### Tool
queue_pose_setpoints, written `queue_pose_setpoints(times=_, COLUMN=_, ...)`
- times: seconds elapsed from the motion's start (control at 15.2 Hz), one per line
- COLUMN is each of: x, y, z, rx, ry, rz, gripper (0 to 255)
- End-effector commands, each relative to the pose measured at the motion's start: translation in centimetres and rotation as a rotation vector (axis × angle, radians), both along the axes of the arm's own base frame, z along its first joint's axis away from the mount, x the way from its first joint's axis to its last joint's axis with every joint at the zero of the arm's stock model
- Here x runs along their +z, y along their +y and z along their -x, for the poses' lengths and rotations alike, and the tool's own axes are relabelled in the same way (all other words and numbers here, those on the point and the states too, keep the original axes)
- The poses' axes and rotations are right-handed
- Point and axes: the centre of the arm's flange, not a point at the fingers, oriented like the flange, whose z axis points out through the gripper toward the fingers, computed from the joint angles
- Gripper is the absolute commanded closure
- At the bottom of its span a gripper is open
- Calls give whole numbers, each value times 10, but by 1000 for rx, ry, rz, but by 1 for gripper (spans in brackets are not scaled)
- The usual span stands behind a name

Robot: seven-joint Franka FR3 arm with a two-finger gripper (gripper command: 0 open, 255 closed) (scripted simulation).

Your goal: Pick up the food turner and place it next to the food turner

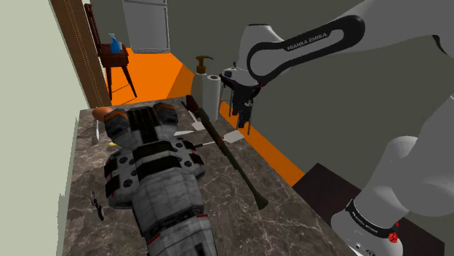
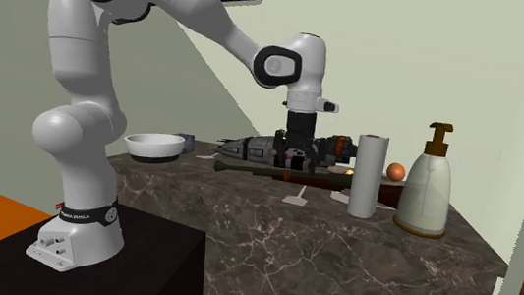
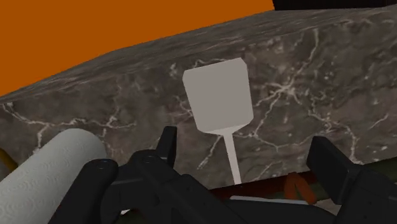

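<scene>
Wrist view is showing you the turner [image 3: 216, 95] lying flat by the counter [image 3: 305, 70] edge bordering the orange floor [image 3: 95, 32], so your gripper [image 3: 248, 145] is hovering spread, fingers straddling its handle untouched, seemingly lining up a pinch.

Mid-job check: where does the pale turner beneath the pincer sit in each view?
Shoulder view: pale turner lying on the counter beneath the pincer.
Second exterior view: flat on the counter, left of the paper towel roll.
Wrist view: just ahead of the open pincer.
Shared landmark: the paper towel roll.
</scene>
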Motion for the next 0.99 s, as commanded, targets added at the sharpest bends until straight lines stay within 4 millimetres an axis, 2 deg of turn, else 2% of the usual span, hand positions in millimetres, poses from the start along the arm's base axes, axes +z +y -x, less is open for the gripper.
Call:
queue_pose_setpoints(times=0.0, x=-16, y=24, z=-10, rx=93, ry=-6, rz=-2, gripper=0)
queue_pose_setpoints(times=0.26, x=-44, y=66, z=-23, rx=271, ry=-17, rz=-6, gripper=0)
queue_pose_setpoints(times=0.79, x=-86, y=72, z=-24, rx=285, ry=-18, rz=-6, gripper=0)
queue_pose_setpoints(times=0.92, x=-86, y=72, z=-24, rx=285, ry=-18, rz=-6, gripper=0)
